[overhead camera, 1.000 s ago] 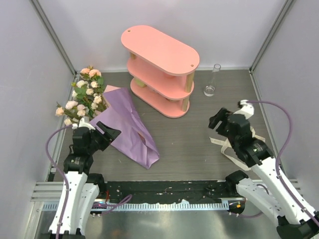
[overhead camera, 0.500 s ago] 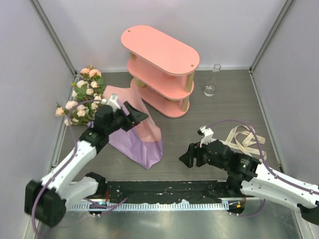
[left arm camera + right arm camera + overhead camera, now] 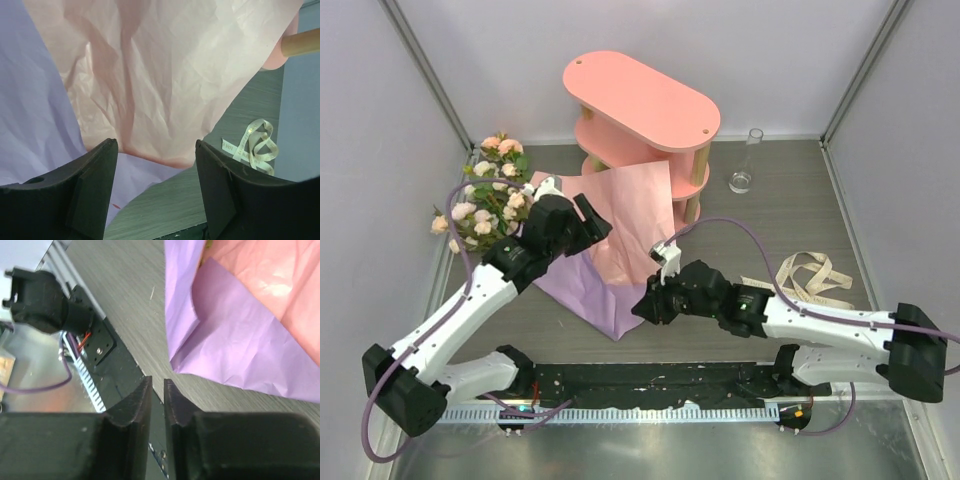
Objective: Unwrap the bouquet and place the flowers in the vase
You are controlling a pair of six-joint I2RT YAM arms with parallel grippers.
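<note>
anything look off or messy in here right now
Yes. The wrapping paper is only partly unfolded, and its pink sheet stands raised in front of the pink shelf's lower tiers rather than lying flat. The cream ribbon lies in a loose tangle on the table at the right. The flowers lie by the left wall; the vase is empty.

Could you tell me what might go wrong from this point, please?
The paper leans against the pink shelf, so pulling may snag it there. The right gripper sits beside the paper's corner, not on it, and might close on nothing. The left arm could brush the flowers.
</note>
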